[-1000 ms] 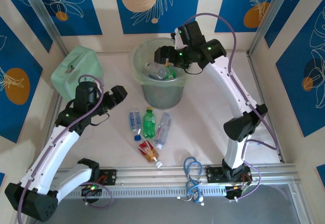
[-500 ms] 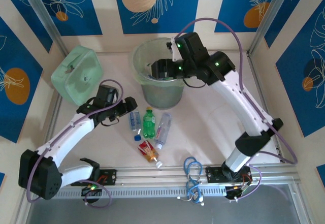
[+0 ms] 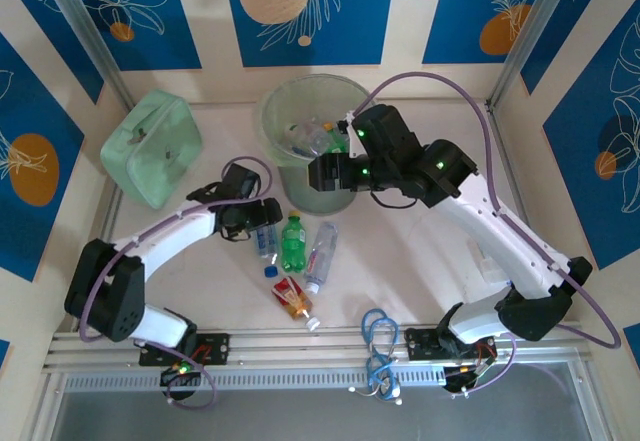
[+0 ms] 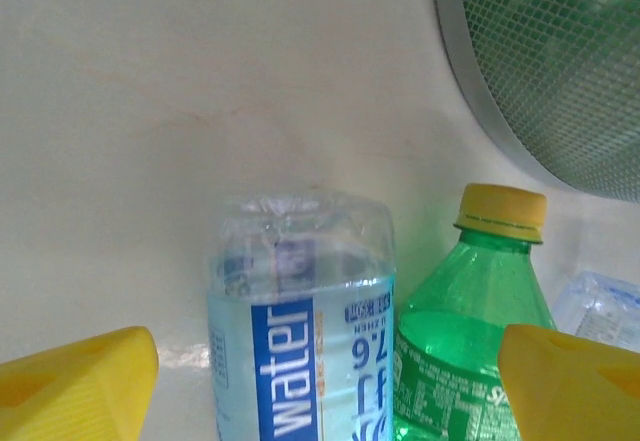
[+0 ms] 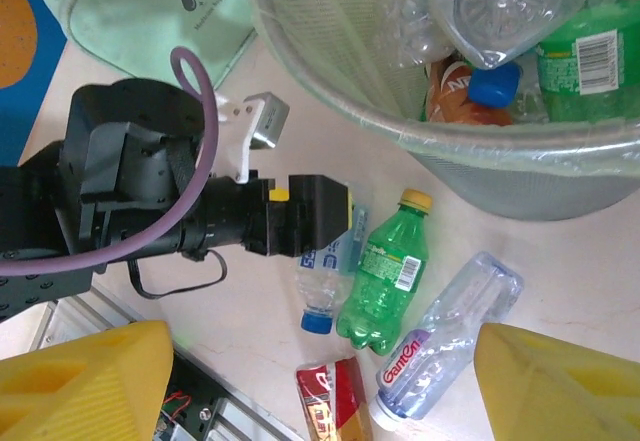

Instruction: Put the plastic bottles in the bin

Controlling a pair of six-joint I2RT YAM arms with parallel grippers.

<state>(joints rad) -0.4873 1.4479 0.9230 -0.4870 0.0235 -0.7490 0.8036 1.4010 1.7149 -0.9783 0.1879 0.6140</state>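
— Since you ask about my left gripper [image 4: 325, 381]: its yellow fingers [image 4: 75, 386] stand wide apart and grip nothing. The blue-labelled water bottle [image 4: 300, 331] lies on the table [image 4: 200, 81] between them, nearer the left finger, its base end pointing ahead of me.

— Anything else in that gap?

— A green bottle [image 4: 480, 351] with a yellow cap, just beside the water bottle on its right and close to my right finger. Whether either finger touches a bottle, I cannot tell. The bin [image 4: 560, 61] stands ahead and to the right.

— And the other arm?

— My right gripper [image 5: 322, 371] is spread just as wide and is empty too. Ahead of its fingertips the bin holds several bottles [image 5: 500, 1]. Under the open span lie the green bottle, a clear crumpled bottle [image 5: 445, 346] and a red-labelled bottle [image 5: 328, 406].
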